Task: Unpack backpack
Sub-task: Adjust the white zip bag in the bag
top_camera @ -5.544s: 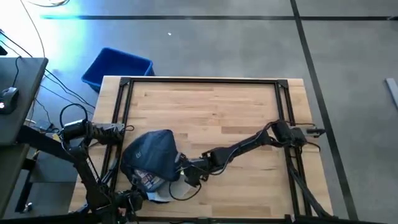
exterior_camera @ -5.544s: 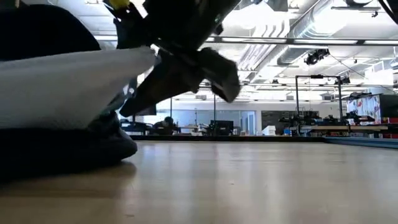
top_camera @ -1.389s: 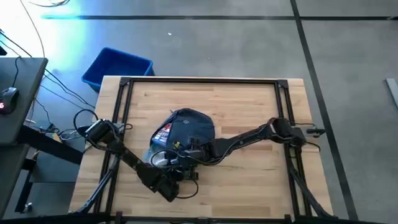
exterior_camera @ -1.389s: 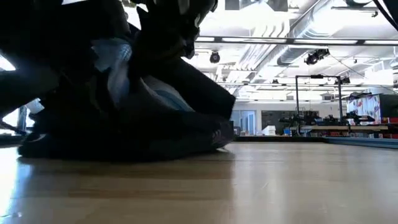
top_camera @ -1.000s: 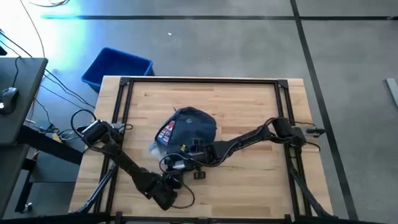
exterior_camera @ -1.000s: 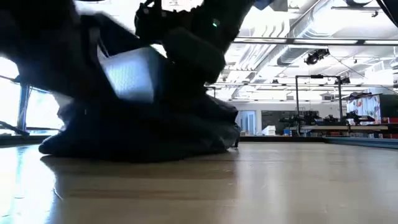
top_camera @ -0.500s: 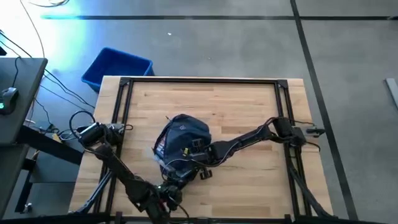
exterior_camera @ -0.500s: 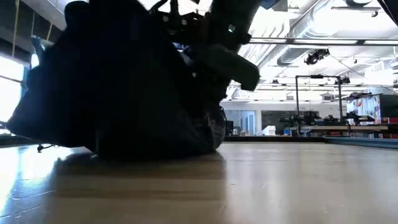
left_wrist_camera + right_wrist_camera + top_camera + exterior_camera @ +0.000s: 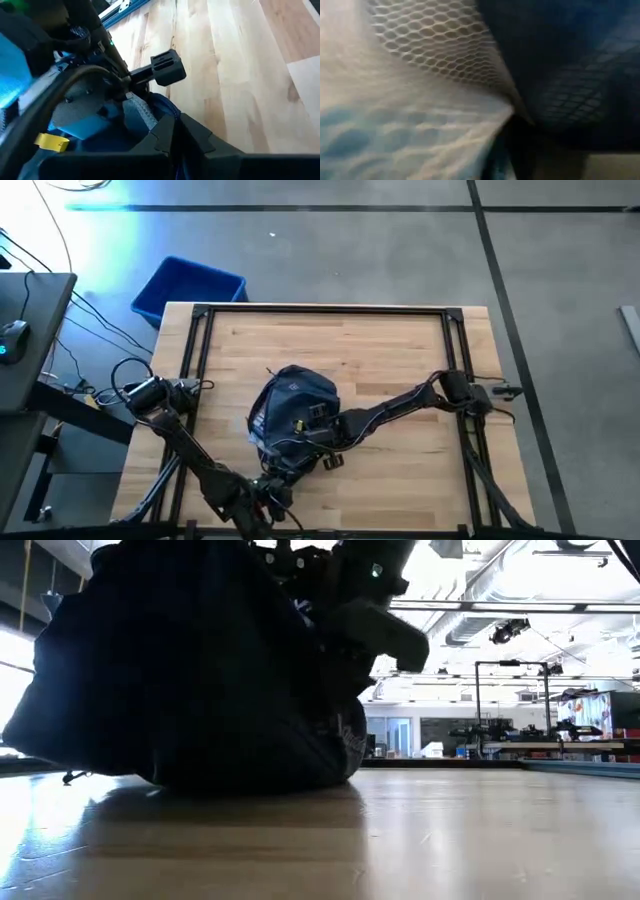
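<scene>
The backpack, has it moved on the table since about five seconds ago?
Yes. The backpack has shifted away from the table's front left corner toward its middle, farther from the left frame rail.

Wooden table (image 9: pixel 400 340), light butcher-block top, black metal frame along edges. Blue plastic bin (image 9: pixel 188 288) on floor just beyond the table's far-left corner. Dark side desk (image 9: pixel 30 330) to the left, carrying a mouse (image 9: pixel 12 337). Loose cables (image 9: pixel 60 310) trail over grey floor.
</scene>
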Tool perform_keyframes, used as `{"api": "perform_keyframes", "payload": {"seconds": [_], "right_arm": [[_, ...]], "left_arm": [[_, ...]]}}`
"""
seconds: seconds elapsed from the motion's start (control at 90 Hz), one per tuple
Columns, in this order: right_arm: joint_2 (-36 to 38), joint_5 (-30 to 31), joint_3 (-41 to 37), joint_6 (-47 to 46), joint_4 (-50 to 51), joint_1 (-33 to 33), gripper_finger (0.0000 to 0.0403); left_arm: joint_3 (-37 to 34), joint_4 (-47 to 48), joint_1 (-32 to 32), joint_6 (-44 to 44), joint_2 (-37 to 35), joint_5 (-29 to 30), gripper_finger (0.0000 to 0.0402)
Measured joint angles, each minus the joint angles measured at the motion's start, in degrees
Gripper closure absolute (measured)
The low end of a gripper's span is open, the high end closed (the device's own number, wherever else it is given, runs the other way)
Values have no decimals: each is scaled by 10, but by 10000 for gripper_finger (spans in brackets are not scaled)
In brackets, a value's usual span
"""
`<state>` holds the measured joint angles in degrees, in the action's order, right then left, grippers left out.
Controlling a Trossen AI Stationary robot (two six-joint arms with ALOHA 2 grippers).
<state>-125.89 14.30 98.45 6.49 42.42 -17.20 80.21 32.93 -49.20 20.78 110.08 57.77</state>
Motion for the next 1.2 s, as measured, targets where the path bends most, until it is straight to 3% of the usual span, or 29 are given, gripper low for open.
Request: {"api": "perform_keyframes", "payload": {"seconds": [0.2,0.367,0.689,0.9,1.033,1.2], "right_arm": [[0,-3,27,38,70,-17,236],[0,1,55,23,136,-36,191],[-1,43,123,19,289,-58,194],[-3,12,174,51,357,-61,198],[-3,23,202,14,423,-61,198],[-3,-8,214,-2,438,-72,199]], "left_arm": [[0,-1,0,12,0,-7,402],[1,-2,0,13,0,-7,401],[2,-5,2,12,0,-8,401],[3,-6,3,11,0,-8,401],[3,-11,3,9,0,-7,401],[3,-34,4,-19,0,-11,401]]}}
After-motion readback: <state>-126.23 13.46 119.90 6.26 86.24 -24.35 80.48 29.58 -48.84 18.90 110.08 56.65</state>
